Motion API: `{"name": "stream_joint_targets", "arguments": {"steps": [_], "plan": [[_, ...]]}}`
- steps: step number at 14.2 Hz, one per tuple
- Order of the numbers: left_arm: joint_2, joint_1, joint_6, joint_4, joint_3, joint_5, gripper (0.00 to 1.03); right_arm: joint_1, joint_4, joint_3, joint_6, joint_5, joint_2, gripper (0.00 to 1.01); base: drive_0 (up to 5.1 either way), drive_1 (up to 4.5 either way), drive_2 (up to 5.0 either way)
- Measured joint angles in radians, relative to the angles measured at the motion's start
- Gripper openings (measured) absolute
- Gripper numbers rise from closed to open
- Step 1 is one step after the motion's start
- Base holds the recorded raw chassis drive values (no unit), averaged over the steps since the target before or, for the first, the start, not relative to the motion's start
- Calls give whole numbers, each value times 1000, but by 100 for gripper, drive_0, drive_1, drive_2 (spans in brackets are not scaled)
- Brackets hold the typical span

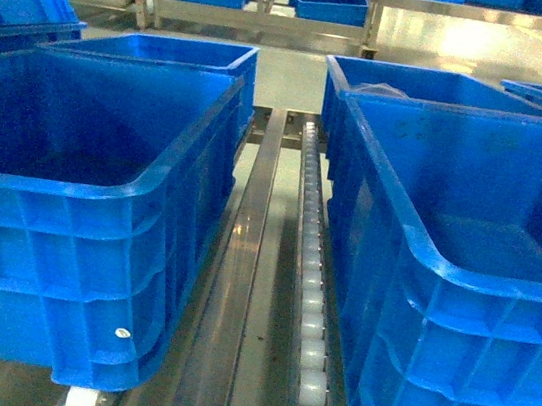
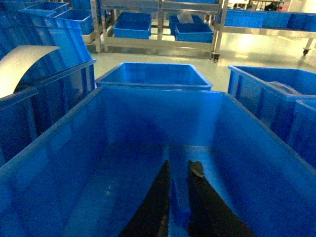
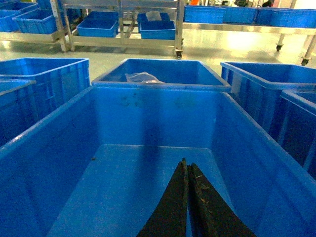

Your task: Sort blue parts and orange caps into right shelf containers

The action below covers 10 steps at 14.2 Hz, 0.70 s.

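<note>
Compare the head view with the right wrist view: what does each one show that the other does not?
Only the head view shows the white roller track running between the two near crates, and the left near blue plastic crate.

Only the right wrist view shows the right gripper, its black jaws closed together with nothing visible between them, above the crate floor.

Both show the right near blue plastic crate, no parts or caps visible inside, and behind it a crate holding crumpled clear plastic.

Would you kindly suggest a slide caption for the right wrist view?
Right gripper, fingers together and holding nothing visible, poised inside an empty blue crate.
</note>
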Motion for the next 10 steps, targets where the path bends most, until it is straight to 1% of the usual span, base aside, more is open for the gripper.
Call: {"name": "stream_joint_targets", "arguments": {"steps": [1,3,4,6,7,8,10], "plan": [[-33,0,0,-5,-24,0,1,0,-10,-26,2,0,-35,2,0,0,0],[-99,0,1,-29,-70,0,2,0,-35,-68,3,0,-103,2,0,0,0],[-143,0,1,-48,-96,0,2,0,34,-108,4,0,-105,2,0,0,0],[-236,0,1,-98,-142,0,2,0,-54,-167,4,0,-188,2,0,0,0],[-279,0,1,-110,-164,0,2,0,-87,-175,4,0,-257,2,0,0,0],[-283,0,1,-59,-198,0,2,0,-127,-180,4,0,-314,2,0,0,0],[-369,0,1,-157,-237,0,2,0,-220,-208,4,0,-420,2,0,0,0]]}}
